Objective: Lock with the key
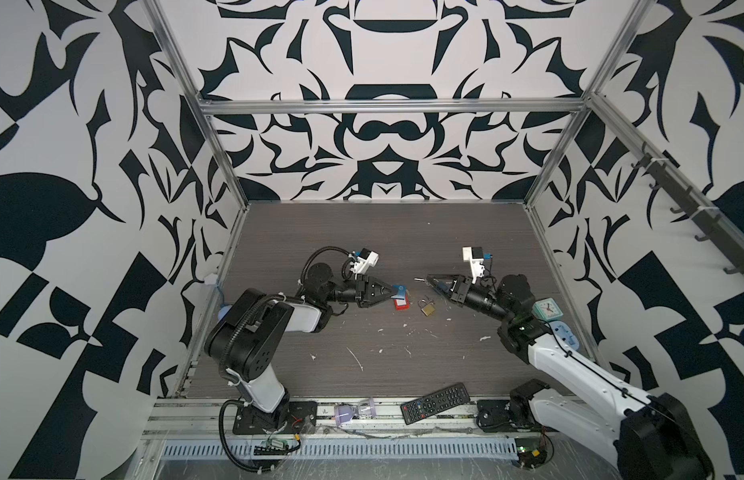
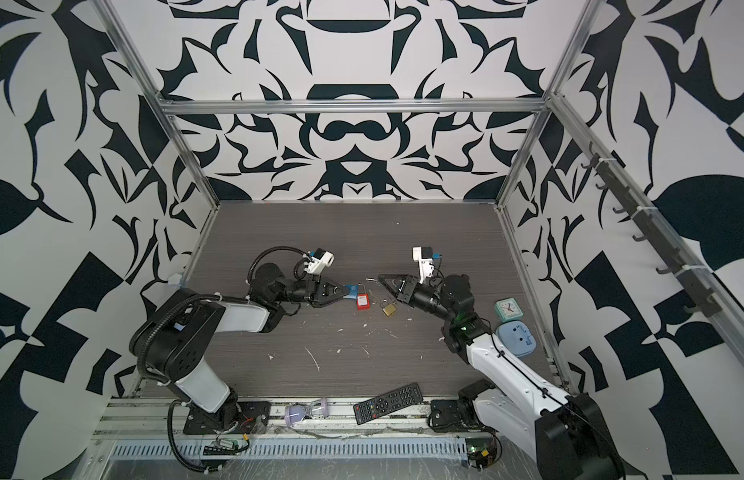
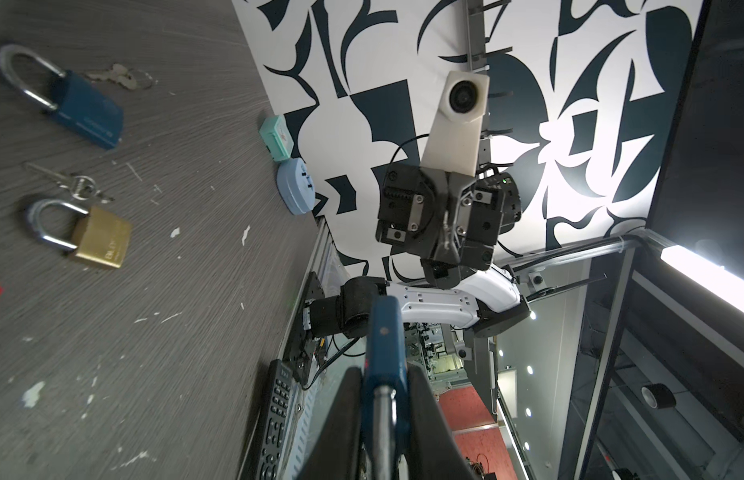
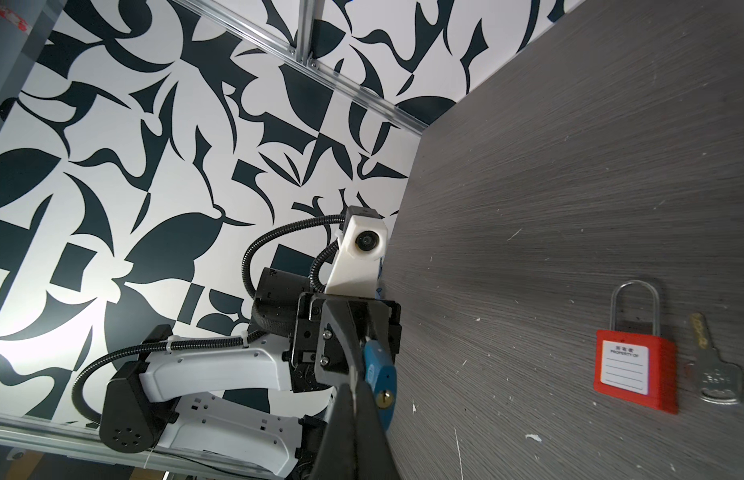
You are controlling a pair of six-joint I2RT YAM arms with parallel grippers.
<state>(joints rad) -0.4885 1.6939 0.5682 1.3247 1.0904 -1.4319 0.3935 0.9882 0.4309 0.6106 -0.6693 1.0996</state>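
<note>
Left fingers [image 1: 385, 291]: pinching the body of the blue padlock [image 1: 398, 289], held up off the worktop [image 1: 362, 232], keyhole end pointed at my other arm. Right fingers [image 1: 433, 281]: pressed together on the key [image 1: 419, 280], blade sticking out toward the padlock. There was a gap between the two; the tip was not yet in.

Step, as I judged it: bring key to keyhole. To do it well:
- keep the left grip rigid
- line the blade's flat with the slot before advancing
- push straight along the padlock's long axis with no sideways load, since I held the key by its head only and it could swivel
- turn only once it is fully seated

Views:
- Right wrist view: gave the brass keyhole [image 4: 385, 397] face-on, just past my right fingers. I could not make out the key there.
- Left wrist view: the key was a thin edge-on sliver and no keyhole showed. The shackle ran back between my fingers; I could not tell whether it was shut.
- Top views: they alone showed the gap.

Farther out:
- The red padlock [image 4: 636, 368] lay flat with a silver key [image 4: 719, 374] just beside it, plain in the right wrist view.
- The brass padlock [image 3: 100, 241] and a second blue padlock [image 3: 85, 112] were clear in the left wrist view. The second was mostly hidden under my right arm from above.
</note>
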